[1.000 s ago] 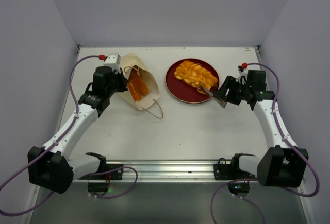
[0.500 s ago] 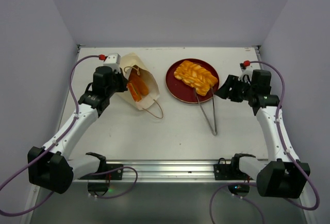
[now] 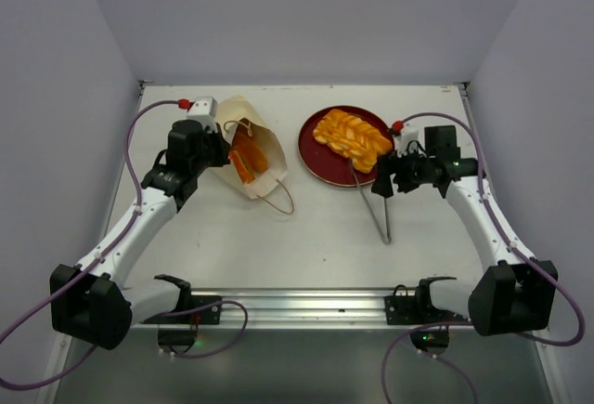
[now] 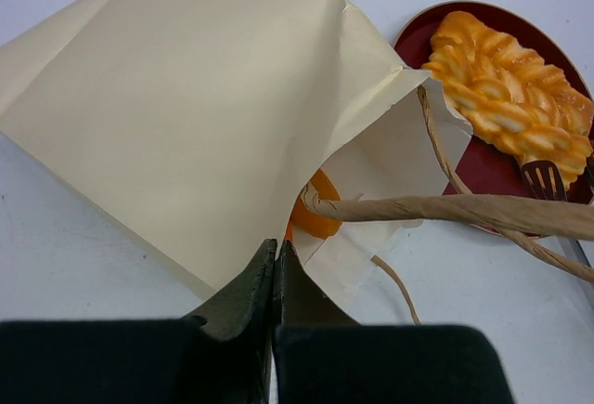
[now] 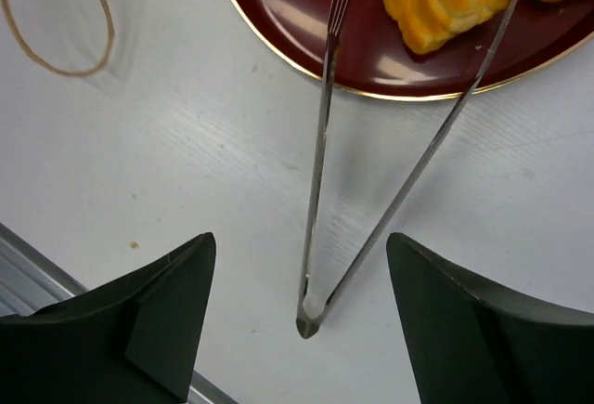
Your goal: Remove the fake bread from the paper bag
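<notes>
Pinching the bag (image 4: 186,125) rim, your left gripper (image 4: 276,265) is clenched; your right gripper (image 5: 299,248) hangs released over tongs (image 5: 320,172); bread (image 4: 316,220) lies inside.

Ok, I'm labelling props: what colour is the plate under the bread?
Dark red plate, thin gold edge; clearest in the right wrist view.

Two breads (image 3: 352,139), one bag (image 3: 267,177), plate (image 3: 316,158), tongs (image 3: 380,209)

The top camera looks down on the counter (image 3: 325,237) from high behind its near edge. The left wrist camera sits low, close to the paper bag (image 4: 186,116); the right one looks down on the tongs (image 5: 323,144). All see the red plate (image 3: 311,153).
</notes>
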